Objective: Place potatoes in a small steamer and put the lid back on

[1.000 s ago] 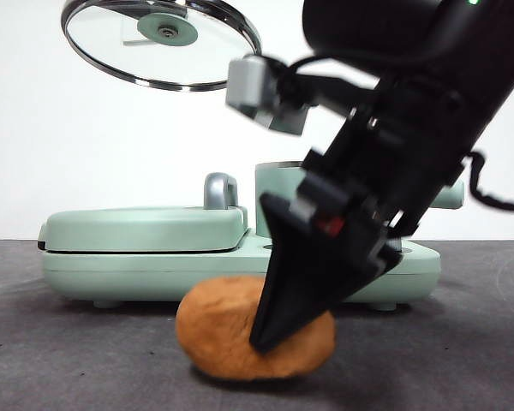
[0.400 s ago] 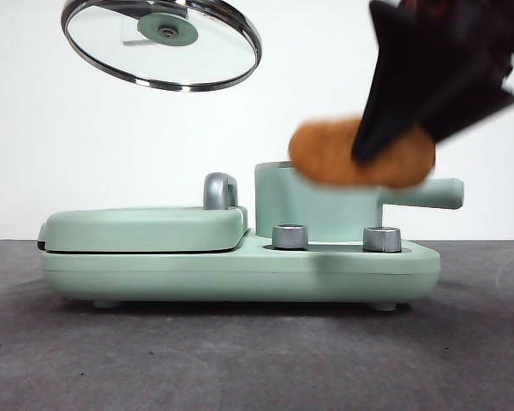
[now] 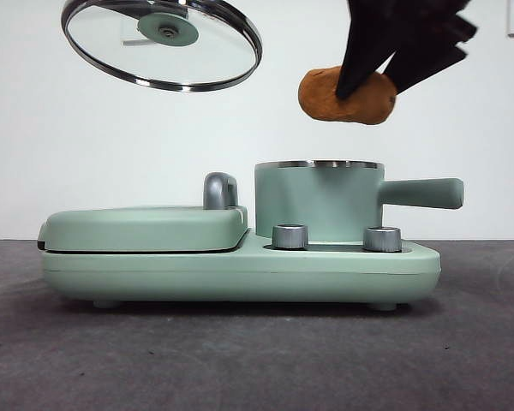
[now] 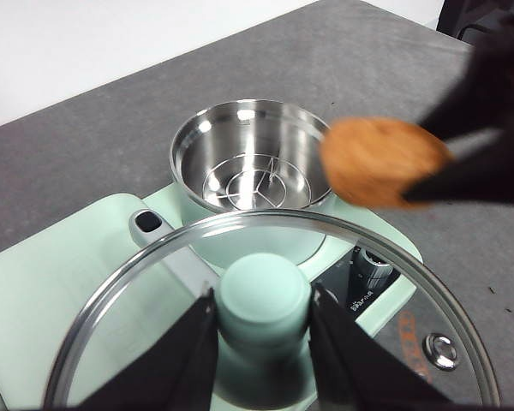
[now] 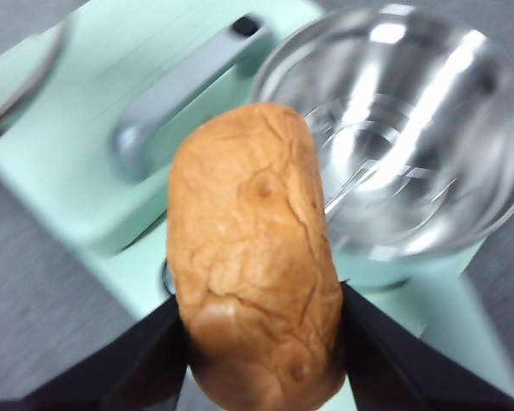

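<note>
Left end effector [image 4: 261, 330], jaws closed on the mint-green knob [image 4: 264, 300], holds the lid [image 3: 161, 43] tilted in the air, high above the flat griddle cover [image 3: 144, 228] at the left of the appliance. Beside the cover stands its silver handle [image 3: 220, 190]; further right sits the small steamer [image 3: 319, 201], open, its steel interior and rack visible from the left wrist view, side handle [image 3: 421, 193] pointing right. Right end effector [image 3: 373, 77], jaws clamped against both sides of the potato [image 3: 347, 96], holds it in the air above the steamer rim. Grey tabletop [image 3: 257, 360] carries the appliance.
</note>
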Robot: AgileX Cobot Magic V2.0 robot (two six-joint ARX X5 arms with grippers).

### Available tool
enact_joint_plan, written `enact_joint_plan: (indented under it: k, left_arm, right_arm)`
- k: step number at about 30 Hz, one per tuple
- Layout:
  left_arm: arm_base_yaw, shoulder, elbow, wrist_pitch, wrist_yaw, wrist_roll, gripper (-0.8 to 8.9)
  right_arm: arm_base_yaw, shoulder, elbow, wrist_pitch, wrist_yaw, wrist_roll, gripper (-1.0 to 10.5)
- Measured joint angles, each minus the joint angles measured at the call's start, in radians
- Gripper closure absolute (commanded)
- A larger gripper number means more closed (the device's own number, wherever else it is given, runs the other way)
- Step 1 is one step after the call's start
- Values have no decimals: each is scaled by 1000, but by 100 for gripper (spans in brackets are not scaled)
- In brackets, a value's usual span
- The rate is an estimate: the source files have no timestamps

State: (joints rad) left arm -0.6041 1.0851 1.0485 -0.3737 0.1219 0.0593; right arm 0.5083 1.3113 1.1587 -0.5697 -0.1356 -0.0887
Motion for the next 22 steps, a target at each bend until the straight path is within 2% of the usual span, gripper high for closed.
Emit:
enact_joint_plan:
  k: [10, 22]
  left_arm:
    - [0, 0, 0, 0, 0, 0, 804]
    - [0, 0, 0, 0, 0, 0, 804]
  right_arm:
    - [-98, 286, 248, 23, -21, -66, 743]
    - [-117, 483, 320, 35, -21, -72, 716]
